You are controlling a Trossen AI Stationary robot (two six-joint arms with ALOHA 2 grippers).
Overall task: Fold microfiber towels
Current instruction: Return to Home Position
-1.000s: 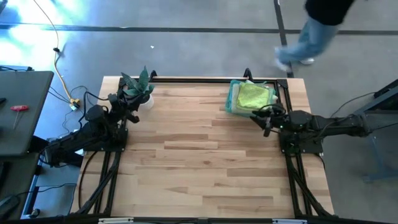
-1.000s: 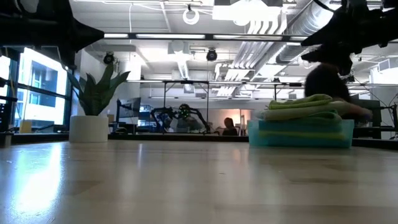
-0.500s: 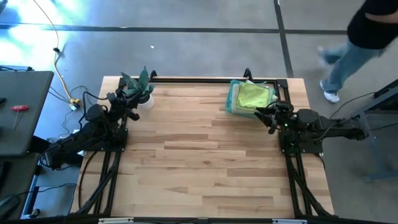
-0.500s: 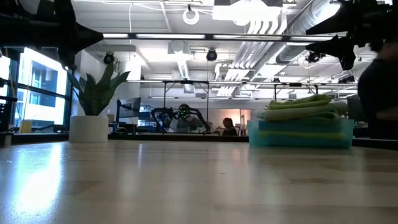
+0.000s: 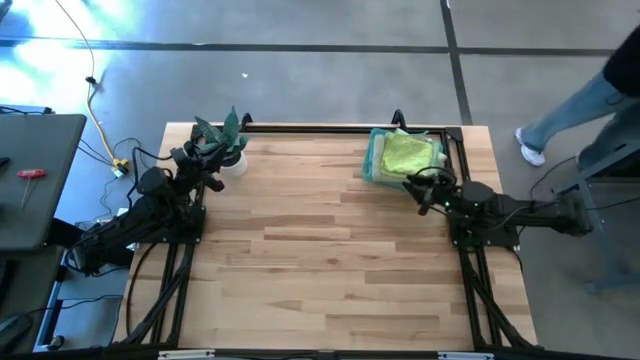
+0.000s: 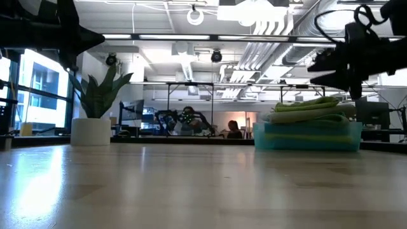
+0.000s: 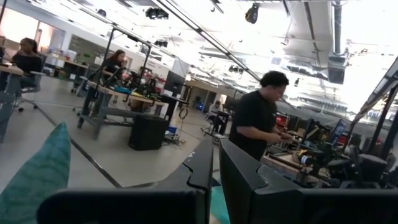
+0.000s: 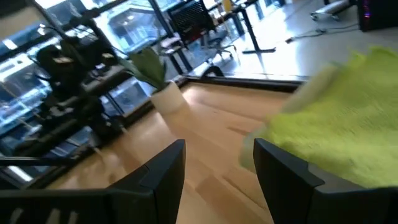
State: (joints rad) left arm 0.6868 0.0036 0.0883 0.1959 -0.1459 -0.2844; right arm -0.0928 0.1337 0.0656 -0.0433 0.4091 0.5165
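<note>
From above: showing the microfiber towels (image 5: 403,156) lying as one folded stack at the far right corner of the bench (image 5: 320,260), lime green on top, bluer layers underneath. Hovering the right tool (image 5: 424,187) just beside the stack's near edge, gripping nothing. Resting the left tool (image 5: 206,170) at the far left, close to the potted plant (image 5: 222,140). Catching a person's legs (image 5: 575,105) on the floor beyond the bench's right side.

From bench height: showing the stack (image 6: 310,124) sitting flat at the right, green layers over teal ones. Hanging the right tool (image 6: 331,63) above and just beside it, not touching. Showing the plant (image 6: 95,105) standing upright at the left.

Past the left wrist: pointing out into the room, with the left tool's fingers (image 7: 199,171) drawn narrow, only a slit between them, holding nothing. Taking in a person in a dark shirt (image 7: 254,121) standing among desks.

Past the right wrist: spreading the right tool's fingers (image 8: 160,177) partway, with nothing between them. Showing the lime-green top towel (image 8: 348,118) close beyond one finger, and the plant (image 8: 155,81) well apart across the bench.
</note>
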